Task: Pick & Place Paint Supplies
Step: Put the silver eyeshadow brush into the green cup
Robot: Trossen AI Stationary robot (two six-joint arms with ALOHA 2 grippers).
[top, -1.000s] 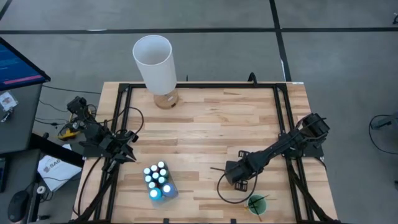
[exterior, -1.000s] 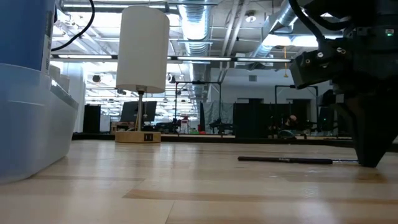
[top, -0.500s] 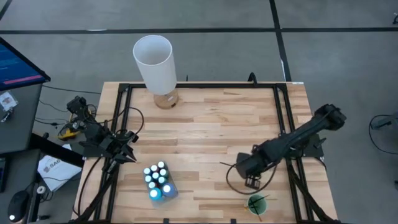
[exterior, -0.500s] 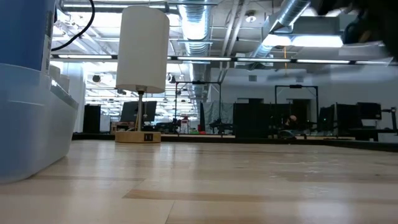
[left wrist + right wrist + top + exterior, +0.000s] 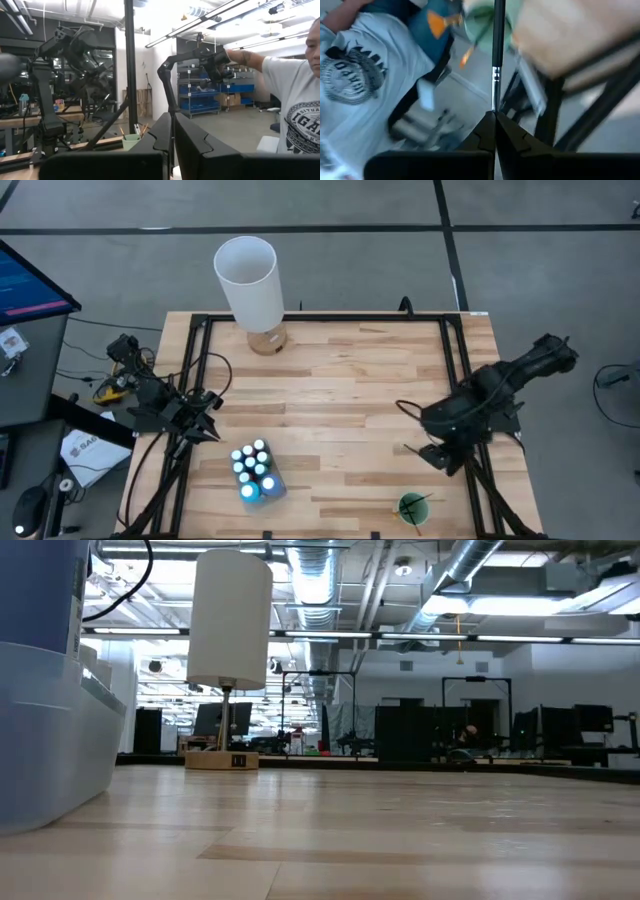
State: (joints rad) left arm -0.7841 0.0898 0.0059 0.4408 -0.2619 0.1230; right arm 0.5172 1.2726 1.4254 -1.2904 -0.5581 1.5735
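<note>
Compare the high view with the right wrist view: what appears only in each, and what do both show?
Only the high view shows the cluster of white-capped paint bottles, the tall white cylinder, and the left tool waiting at the table's left edge. Only the right wrist view shows a person's white printed shirt beyond the table. Both show the right tool shut on a thin dark brush, with the green cup near it.

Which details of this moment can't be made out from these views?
- Bottles: high view shows only caps; colours and count unclear. Low view cuts them off at its edge.
- Brush in the right gripper: its far end runs out of the wrist view's top edge; high view shows it too thin to follow.
</note>
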